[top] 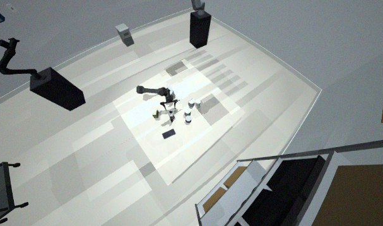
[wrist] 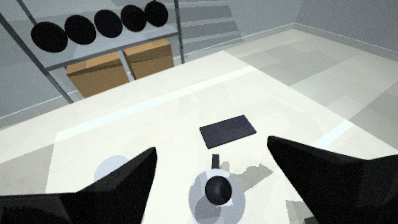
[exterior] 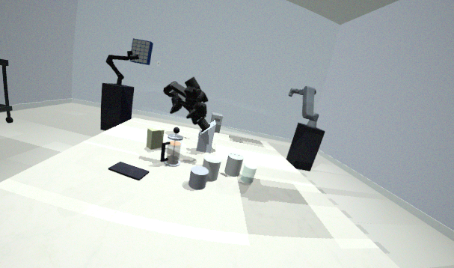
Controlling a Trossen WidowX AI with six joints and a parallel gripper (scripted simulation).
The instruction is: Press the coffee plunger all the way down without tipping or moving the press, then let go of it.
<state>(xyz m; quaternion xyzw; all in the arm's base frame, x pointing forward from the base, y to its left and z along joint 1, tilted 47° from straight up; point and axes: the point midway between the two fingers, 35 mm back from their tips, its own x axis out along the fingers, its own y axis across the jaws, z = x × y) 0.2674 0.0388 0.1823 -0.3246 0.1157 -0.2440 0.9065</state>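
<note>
The glass coffee press (exterior: 173,151) (top: 171,115) stands upright on the pale table (exterior: 101,195), its black handle to the left. Its black plunger knob (exterior: 176,129) (wrist: 218,190) sits low, just above the lid. My gripper (exterior: 174,99) (top: 169,103) (wrist: 213,146) is open and empty. It hangs well above the knob, with the fingers spread wide to either side of it in the wrist view and touching nothing.
A dark flat slab (exterior: 129,171) (wrist: 227,131) lies left front of the press, and an olive box (exterior: 155,138) stands behind it. Several grey cylinders (exterior: 198,177) (exterior: 233,165) stand to the right. Black pedestals (exterior: 117,105) with other arms stand further off.
</note>
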